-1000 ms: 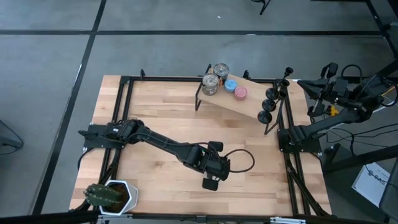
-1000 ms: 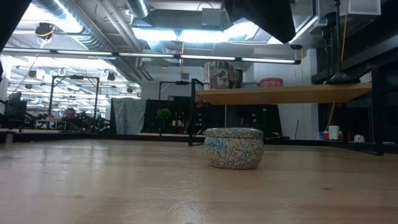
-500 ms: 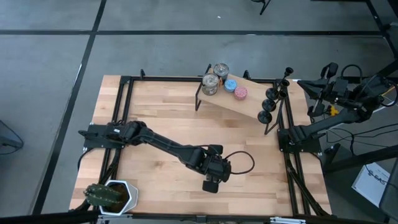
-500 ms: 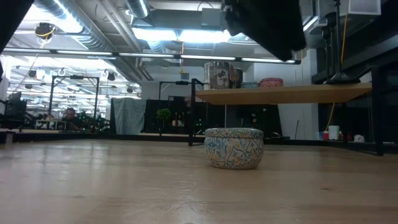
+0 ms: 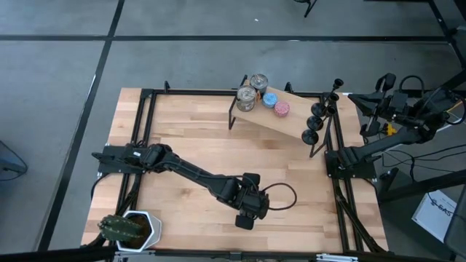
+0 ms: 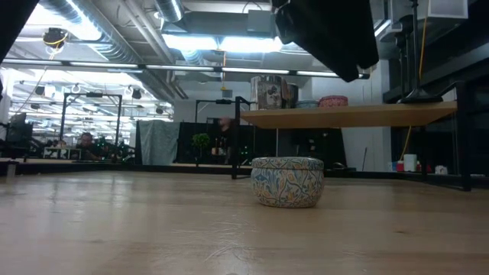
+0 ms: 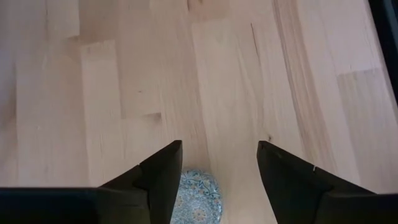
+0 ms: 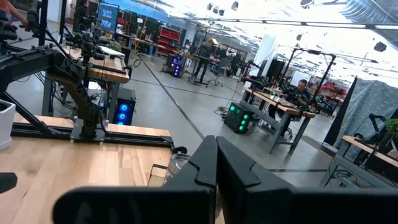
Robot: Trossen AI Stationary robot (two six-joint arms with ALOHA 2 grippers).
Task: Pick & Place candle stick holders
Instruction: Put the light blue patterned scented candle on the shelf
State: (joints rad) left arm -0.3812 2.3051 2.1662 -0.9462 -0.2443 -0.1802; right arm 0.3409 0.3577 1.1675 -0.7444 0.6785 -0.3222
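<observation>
You are hanging your left gripper [image 7: 217, 171], open and empty, over the patterned tin [image 7: 198, 198]; the candle stick holders [image 5: 318, 120], upper right, are waiting next.

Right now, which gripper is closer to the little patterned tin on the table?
Left. The left gripper hangs right above the patterned tin, fingers apart. The right gripper is parked shut beyond the table's right edge, far away.
</observation>
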